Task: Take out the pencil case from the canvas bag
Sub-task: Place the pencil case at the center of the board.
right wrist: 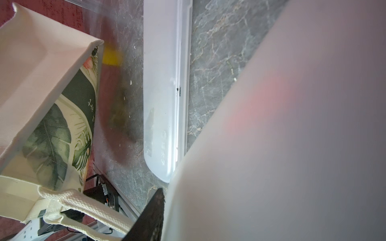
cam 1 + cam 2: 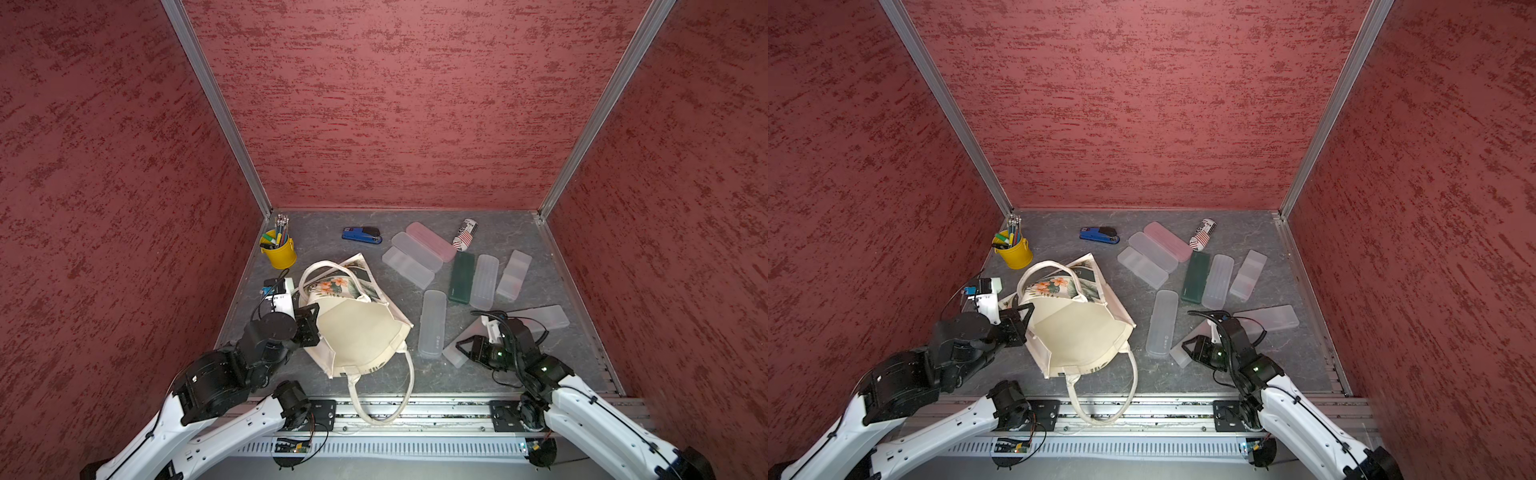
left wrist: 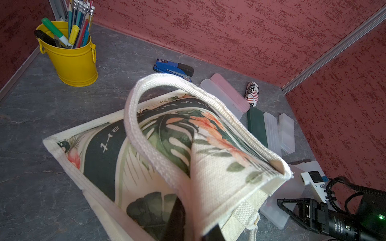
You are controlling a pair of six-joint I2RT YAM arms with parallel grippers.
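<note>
The cream canvas bag (image 2: pixel 357 332) (image 2: pixel 1075 332) with its leaf-and-flower print stands upright at the middle left of the table, its mouth gaping upward. My left gripper (image 2: pixel 309 318) (image 2: pixel 1021 318) is shut on the bag's rim fabric (image 3: pixel 208 167), holding the mouth apart. To the bag's right, my right gripper (image 2: pixel 465 347) (image 2: pixel 1190 345) is shut on one end of a frosted pencil case (image 2: pixel 473 336) (image 1: pixel 292 146). That case fills the right wrist view, beside one dark finger (image 1: pixel 150 217). I cannot tell whether the case touches the table.
Another frosted case (image 2: pixel 432 324) lies between the bag and my right gripper. Several more cases, among them a pink one (image 2: pixel 432 241) and a dark green one (image 2: pixel 462 277), lie at the back right. A yellow pen bucket (image 2: pixel 279 249) and a blue stapler (image 2: pixel 361 235) stand at the back. One bag handle (image 2: pixel 386 399) hangs over the front rail.
</note>
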